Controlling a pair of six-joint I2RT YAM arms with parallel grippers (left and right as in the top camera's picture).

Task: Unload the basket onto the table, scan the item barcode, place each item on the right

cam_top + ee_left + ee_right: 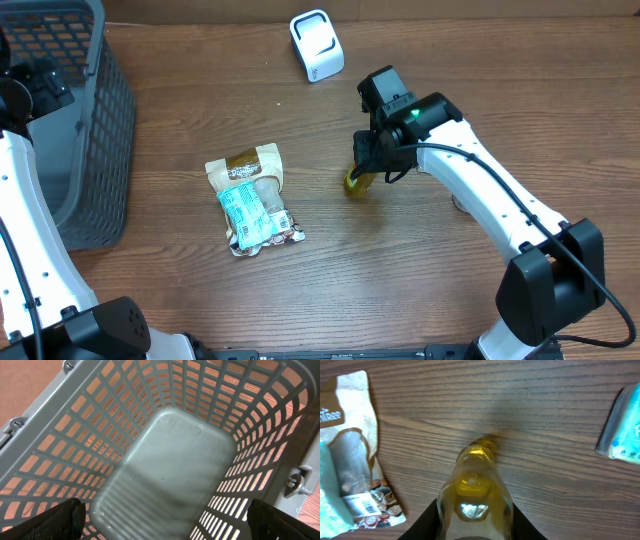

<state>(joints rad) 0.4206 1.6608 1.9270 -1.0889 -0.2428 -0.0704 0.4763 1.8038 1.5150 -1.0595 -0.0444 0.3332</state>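
Around the middle of the table, our right gripper [366,163] is clamped on a small yellow bottle [355,182], with a snack packet [252,200] lying nearby to the left. Our left gripper [167,522] hangs wide open above the grey basket [100,150] at the left edge. The white scanner [316,45] sits by the far edge.
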